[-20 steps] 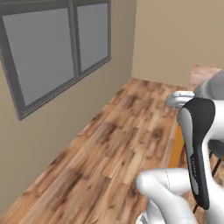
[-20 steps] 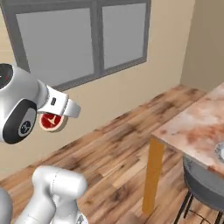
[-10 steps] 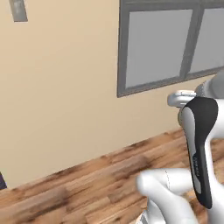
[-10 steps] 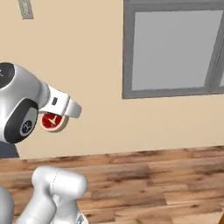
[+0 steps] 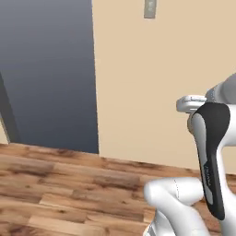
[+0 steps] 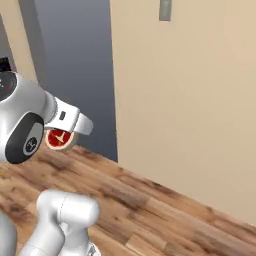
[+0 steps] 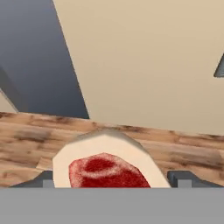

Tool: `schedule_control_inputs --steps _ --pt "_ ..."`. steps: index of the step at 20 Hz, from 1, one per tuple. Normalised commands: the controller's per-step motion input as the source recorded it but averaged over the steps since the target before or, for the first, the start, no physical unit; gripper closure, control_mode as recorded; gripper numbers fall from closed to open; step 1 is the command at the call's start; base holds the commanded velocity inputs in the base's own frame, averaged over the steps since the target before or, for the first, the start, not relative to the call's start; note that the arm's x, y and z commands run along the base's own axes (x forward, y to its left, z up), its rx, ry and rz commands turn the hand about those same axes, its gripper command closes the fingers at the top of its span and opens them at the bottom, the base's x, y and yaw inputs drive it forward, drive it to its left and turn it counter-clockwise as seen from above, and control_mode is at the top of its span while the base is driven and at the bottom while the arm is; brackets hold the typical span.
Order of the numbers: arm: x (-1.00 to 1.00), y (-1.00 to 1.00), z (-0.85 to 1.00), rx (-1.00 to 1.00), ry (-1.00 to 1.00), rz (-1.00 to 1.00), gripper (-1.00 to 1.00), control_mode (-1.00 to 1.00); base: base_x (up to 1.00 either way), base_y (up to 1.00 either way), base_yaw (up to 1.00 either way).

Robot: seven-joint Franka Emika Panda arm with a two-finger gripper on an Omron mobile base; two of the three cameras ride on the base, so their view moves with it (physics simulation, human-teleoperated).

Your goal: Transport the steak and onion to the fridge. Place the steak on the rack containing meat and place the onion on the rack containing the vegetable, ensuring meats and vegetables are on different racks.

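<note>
Hand view, left to right: a dark grey-blue panel [image 7: 33, 52] fills the upper left beyond the tool [image 7: 111, 180], a plain beige wall [image 7: 144, 61] runs on to the right of it, and a wood-plank floor [image 7: 26, 140] stretches below both. Directly ahead of the tool, between its two dark finger tips [image 7: 46, 178], sits the steak [image 7: 107, 164], its red top ringed by a pale tan rim. The tips stand close against either side of the slab, so the tool appears to be clamped on it, though the contact itself is cut off at the bottom edge.

Left base view shows the same dark panel [image 5: 48, 73] at far left, the beige wall [image 5: 156, 83] to its right with a small grey wall plate [image 5: 149, 8] high up, and the white arm [image 5: 209, 152] rising at right over the plank floor [image 5: 69, 189].

Right base view has the arm [image 6: 27, 127] at left with the steak [image 6: 58, 139] showing just under the white hand, held well above the floor [image 6: 165, 215]. Behind it stands the dark panel [image 6: 75, 70]; the beige wall [image 6: 195, 100] and the grey plate [image 6: 165, 10] lie off to the tool's right.
</note>
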Motion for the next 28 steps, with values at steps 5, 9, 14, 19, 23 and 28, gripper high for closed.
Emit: schedule_control_inputs --steps 5,9,14,19,23,28 --pt "0.00 0.00 0.00 0.00 0.00 0.00 1.00 1.00 0.00 0.00 1.00" --pt "0.00 0.00 0.00 0.00 0.00 0.00 1.00 1.00 0.07 0.00 1.00" --pt "0.00 0.00 0.00 0.00 0.00 0.00 1.00 1.00 1.00 -0.46 0.40" --pt "0.00 0.00 0.00 0.00 0.00 0.00 1.00 1.00 1.00 -0.71 0.35" --pt "0.00 0.00 0.00 0.00 0.00 0.00 1.00 1.00 1.00 -0.18 0.25" --pt "0.00 0.00 0.00 0.00 0.00 0.00 1.00 1.00 1.00 -0.06 0.21"
